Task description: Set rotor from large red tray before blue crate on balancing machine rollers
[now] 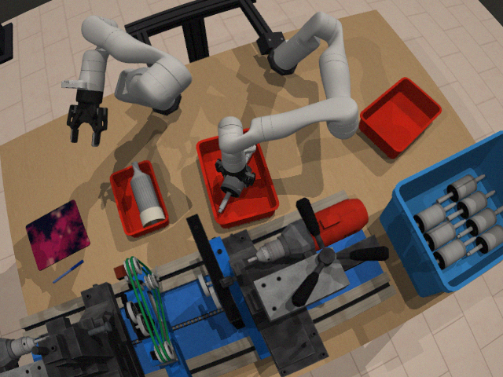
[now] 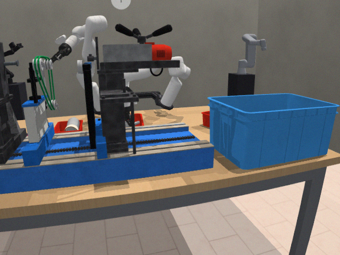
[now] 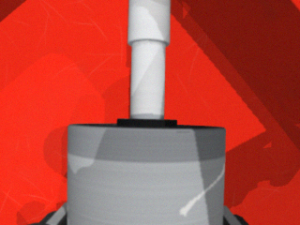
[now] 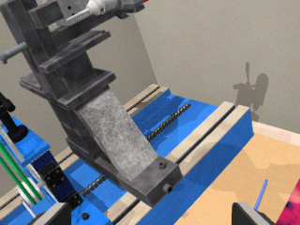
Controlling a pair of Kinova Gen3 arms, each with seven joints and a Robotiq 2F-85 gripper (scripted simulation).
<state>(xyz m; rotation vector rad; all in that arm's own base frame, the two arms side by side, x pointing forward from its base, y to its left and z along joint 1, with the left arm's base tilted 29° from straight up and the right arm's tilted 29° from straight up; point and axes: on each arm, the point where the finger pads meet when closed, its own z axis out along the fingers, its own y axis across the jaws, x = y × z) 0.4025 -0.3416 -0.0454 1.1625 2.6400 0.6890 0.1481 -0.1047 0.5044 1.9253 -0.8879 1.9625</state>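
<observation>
The rotor [image 1: 233, 187] [image 3: 146, 183] is a grey cylinder with a pale stepped shaft. It is at the large red tray [image 1: 248, 221] [image 3: 42, 94], its shaft sloping toward the machine. My left gripper [image 1: 236, 182] is shut on the rotor's body; its fingertips show at both sides in the left wrist view. Whether the rotor touches the tray floor is unclear. My right gripper [image 1: 84, 141] [image 4: 152, 218] is open and empty, high over the table's left part. The balancing machine [image 1: 190, 298] [image 2: 164, 164] has white wheels [image 1: 135, 316] beside green belts; its rollers are partly hidden.
The blue crate [image 1: 405, 251] [image 2: 274, 142] holds several rotors. A small red tray [image 1: 161, 222] holds a ribbed bottle-like part [image 1: 144, 192]. An empty red tray [image 1: 400, 117] stands at right. A tall black bar [image 1: 214, 269] and a drill with black handles [image 1: 326, 256] rise above the machine.
</observation>
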